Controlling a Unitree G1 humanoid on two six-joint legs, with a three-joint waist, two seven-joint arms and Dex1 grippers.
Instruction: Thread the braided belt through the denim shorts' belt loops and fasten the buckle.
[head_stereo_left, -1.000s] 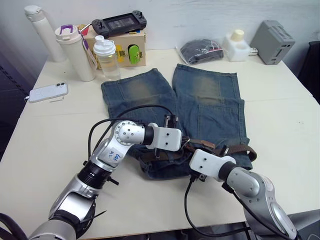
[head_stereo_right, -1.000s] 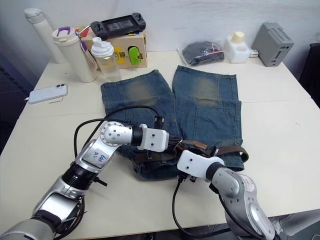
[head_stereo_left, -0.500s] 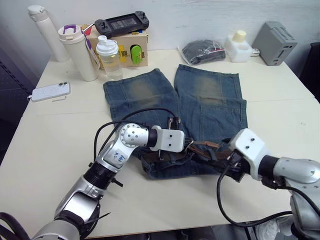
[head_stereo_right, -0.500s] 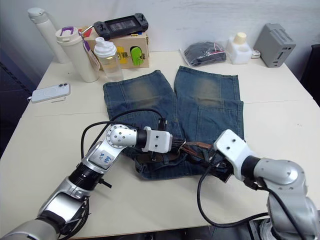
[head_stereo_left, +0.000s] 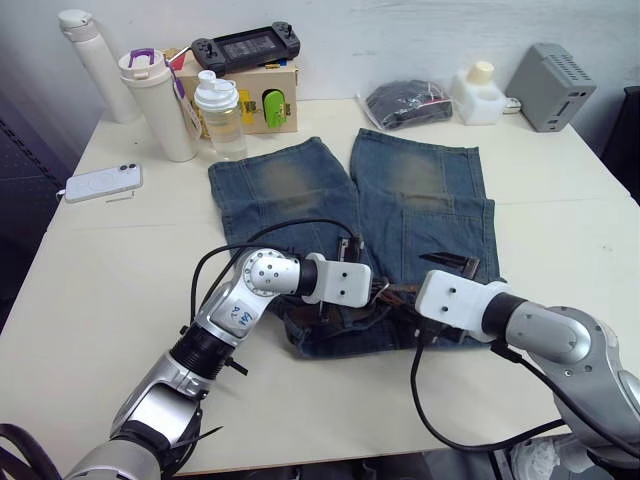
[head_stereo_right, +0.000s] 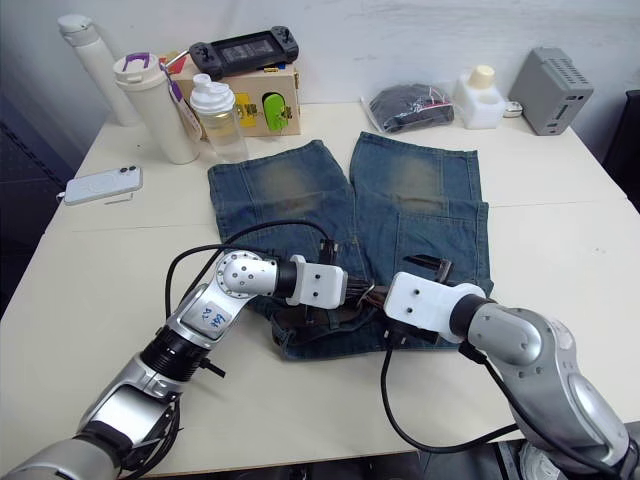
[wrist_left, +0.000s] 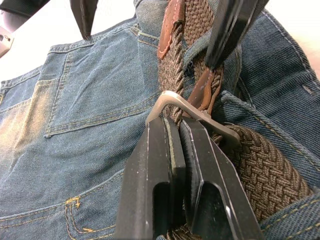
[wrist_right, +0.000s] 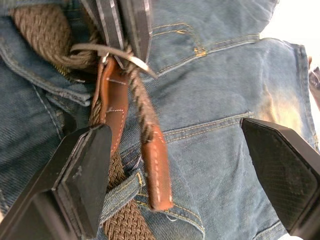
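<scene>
The denim shorts (head_stereo_left: 420, 190) lie flat on the table, waistband towards me. The braided belt (wrist_left: 265, 160) runs along the waistband and passes under a belt loop (wrist_right: 125, 192). My left gripper (wrist_left: 172, 120) is shut on the silver buckle (wrist_left: 205, 117) at the waistband's middle (head_stereo_left: 375, 290). The belt's tan leather tip (wrist_right: 155, 170) has come through the buckle and hangs beside it. My right gripper (wrist_right: 170, 127) is wide open just right of the buckle, its fingers (wrist_right: 80, 175) either side of the tip and touching nothing. It stands close to the left gripper (head_stereo_left: 415, 298).
At the table's back left are a white flask (head_stereo_left: 90, 60), a tumbler (head_stereo_left: 160, 105), a shaker bottle (head_stereo_left: 220, 110) and a box with a game console (head_stereo_left: 245, 45). A phone (head_stereo_left: 103, 182) lies left. A dark bagged bundle (head_stereo_left: 405, 100), white bottle (head_stereo_left: 475, 90) and grey box (head_stereo_left: 553, 85) stand back right.
My right gripper swung out to the right side of the shorts half a second ago and has come back in beside the buckle. The left gripper has stayed on the buckle.
</scene>
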